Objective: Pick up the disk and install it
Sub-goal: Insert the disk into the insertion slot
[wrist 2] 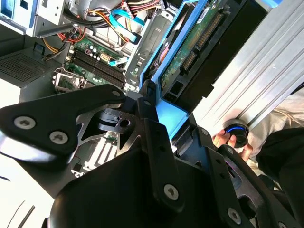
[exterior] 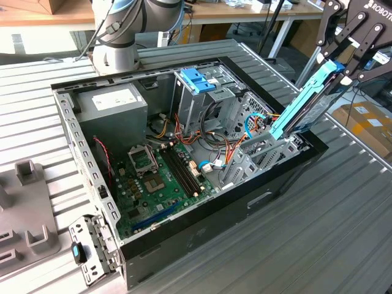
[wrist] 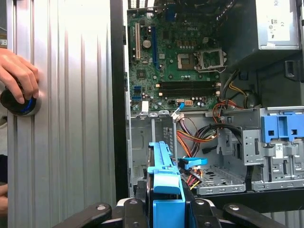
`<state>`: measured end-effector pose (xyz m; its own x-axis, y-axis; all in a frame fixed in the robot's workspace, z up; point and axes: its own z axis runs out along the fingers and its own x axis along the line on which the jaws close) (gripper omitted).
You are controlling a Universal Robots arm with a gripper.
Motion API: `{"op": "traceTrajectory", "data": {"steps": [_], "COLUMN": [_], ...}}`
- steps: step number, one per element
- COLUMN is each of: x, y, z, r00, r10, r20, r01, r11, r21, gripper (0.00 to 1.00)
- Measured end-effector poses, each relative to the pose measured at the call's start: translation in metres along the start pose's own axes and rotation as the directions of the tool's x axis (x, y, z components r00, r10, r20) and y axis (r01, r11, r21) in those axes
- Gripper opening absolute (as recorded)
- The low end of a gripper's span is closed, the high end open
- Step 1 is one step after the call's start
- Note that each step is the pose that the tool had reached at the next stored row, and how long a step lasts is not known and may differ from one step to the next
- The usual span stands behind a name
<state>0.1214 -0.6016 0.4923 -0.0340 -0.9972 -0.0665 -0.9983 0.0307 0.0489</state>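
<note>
Closest to us in the first wrist view is the gripper (wrist: 165,205), its black fingers drawn in tight on the disk (wrist: 164,178). We see the disk edge-on, a blue rail toward us. Just past its far end lies a grey metal bay (wrist: 152,137) inside the case (wrist: 118,95), next to the black wall. Beyond the bay, red, yellow, black and blue cables (wrist: 199,133) tangle between it and the motherboard (wrist: 171,52), which lies flat in the case. Beside the cables stands a metal cage (wrist: 256,164) with a blue handle (wrist: 282,128). In the far corner sits the power supply (wrist: 280,23), a grey box with a white sticker. Outside the case, a hand (wrist: 19,71) rests on a round black-and-blue knob (wrist: 21,107) on the ribbed table (wrist: 71,118).

In the exterior view a grey fixture (exterior: 24,202) lies near us on the table, at the exterior view's left. Next comes the case, open side up, with board, supply, cage and cables all within its walls. The disk stands tilted at the wall on the exterior view's right. Its lower end dips to the bay just inside the rim, and the rest slants up and outward above the case, held at its upper end. We cannot tell whether the lower end touches the bay. Farthest back, the arm's base (exterior: 119,55) stands on the table behind the case.
</note>
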Motion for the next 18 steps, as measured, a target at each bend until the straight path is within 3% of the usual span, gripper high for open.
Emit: {"op": "traceTrajectory", "data": {"steps": [18], "x": [0.0019], "y": [0.0022], "z": [0.0042], "r00": [1.0], "r10": [-0.004], "r20": [0.0], "r01": [0.004], "r11": [1.0], "r21": [-0.0003], "gripper": [0.37]}}
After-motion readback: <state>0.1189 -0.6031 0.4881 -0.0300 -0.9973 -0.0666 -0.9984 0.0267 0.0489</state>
